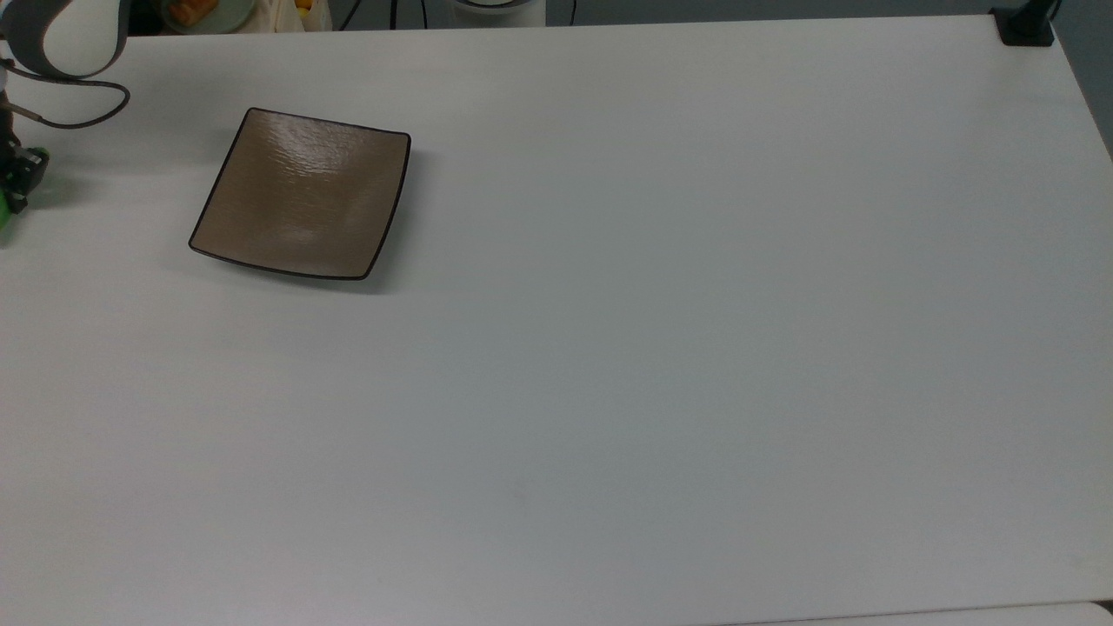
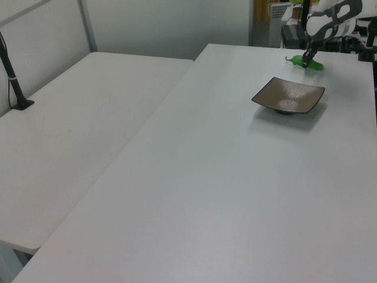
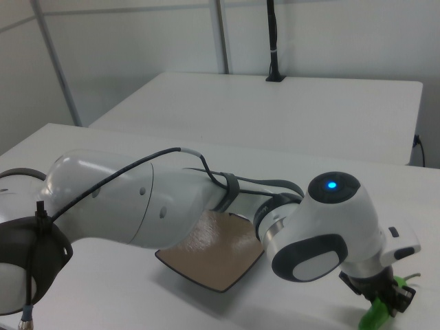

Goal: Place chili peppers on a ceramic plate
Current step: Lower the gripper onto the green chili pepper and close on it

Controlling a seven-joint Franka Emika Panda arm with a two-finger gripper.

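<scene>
Transport is the step in hand, judged from how things lie: the green chili pepper (image 2: 312, 65) is pinched in the gripper (image 2: 307, 59) over the far part of the white table (image 1: 661, 348), beside the plate and not yet over it. The square brown ceramic plate (image 1: 303, 194) sits bare on the table, near the top view's upper left corner.

To do this well, the arm should lift the pepper well above the plate's thin dark rim before travelling sideways, since the corners turn up slightly and a low pass could knock the plate. The pepper looks shorter than the plate's side, so it would sit best laid along a side or across the diagonal, centred over the rippled middle. Lowering close to the surface before letting go should keep it from rolling onto the rim.

In the left view the dark fingers stand upright and clamp the pepper around its middle, the curved olive stem (image 2: 288, 58) pointing toward the left view's left and the green body reaching to the right. The jaws look narrowly set, closed on the pepper rather than spread. In the right view the pepper (image 3: 375, 315) hangs green below the gripper (image 3: 383, 297), at the frame's bottom edge. In the top view, a sliver of green (image 1: 5, 209) shows at the left edge.
</scene>
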